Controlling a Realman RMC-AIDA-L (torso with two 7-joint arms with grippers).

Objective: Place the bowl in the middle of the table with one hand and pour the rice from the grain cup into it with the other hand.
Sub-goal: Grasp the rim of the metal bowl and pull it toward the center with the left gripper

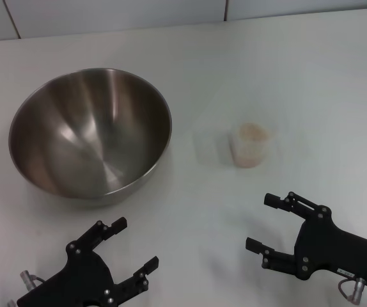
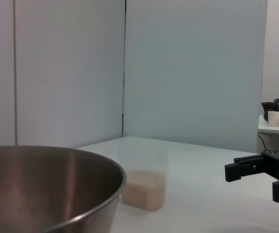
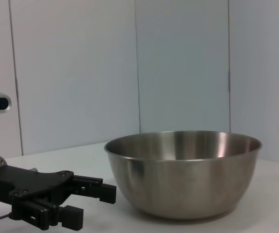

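Note:
The steel bowl (image 1: 91, 131) stands on the white table (image 1: 311, 83) at the left; it also shows in the left wrist view (image 2: 42, 187) and the right wrist view (image 3: 183, 172). The clear grain cup (image 1: 252, 145) with pale rice (image 1: 254, 132) stands right of the bowl, its faint shadow falling toward the bowl. In the left wrist view the cup (image 2: 143, 179) stands just behind the bowl's rim. My left gripper (image 1: 131, 244) is open near the front edge, below the bowl. My right gripper (image 1: 261, 222) is open, in front of the cup and apart from it.
A grey panelled wall (image 1: 107, 16) runs along the table's far edge. In the left wrist view a side shelf (image 2: 275, 127) with a white cup and small objects stands beyond the table. Bare tabletop lies between bowl and cup and to the right.

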